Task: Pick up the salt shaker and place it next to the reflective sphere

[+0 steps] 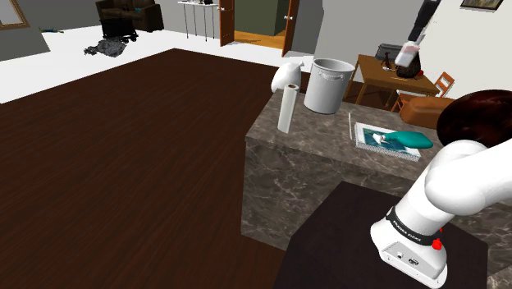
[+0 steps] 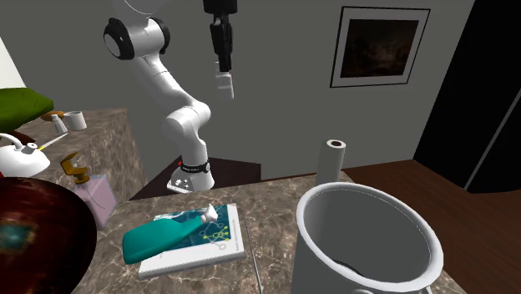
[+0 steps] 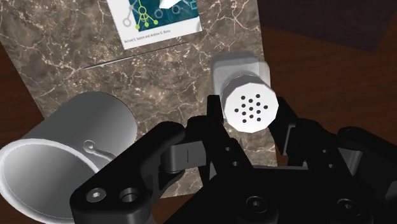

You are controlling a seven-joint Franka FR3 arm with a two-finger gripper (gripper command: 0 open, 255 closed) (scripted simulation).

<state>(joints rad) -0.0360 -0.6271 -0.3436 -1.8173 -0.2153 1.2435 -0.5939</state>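
Flat, even render light, no hard shadows on the marble counter (image 1: pixel 328 156). Shoulder view: white floor (image 1: pixel 49 57) reads very bright, doorway (image 1: pixel 258 25) glows warm orange. Second exterior view is dimmer; sphere (image 2: pixel 33 242) carries a faint teal reflection, pot (image 2: pixel 367 242) has soft gradient shading inside. Wrist view: salt shaker (image 3: pixel 250 105) cap is brightest
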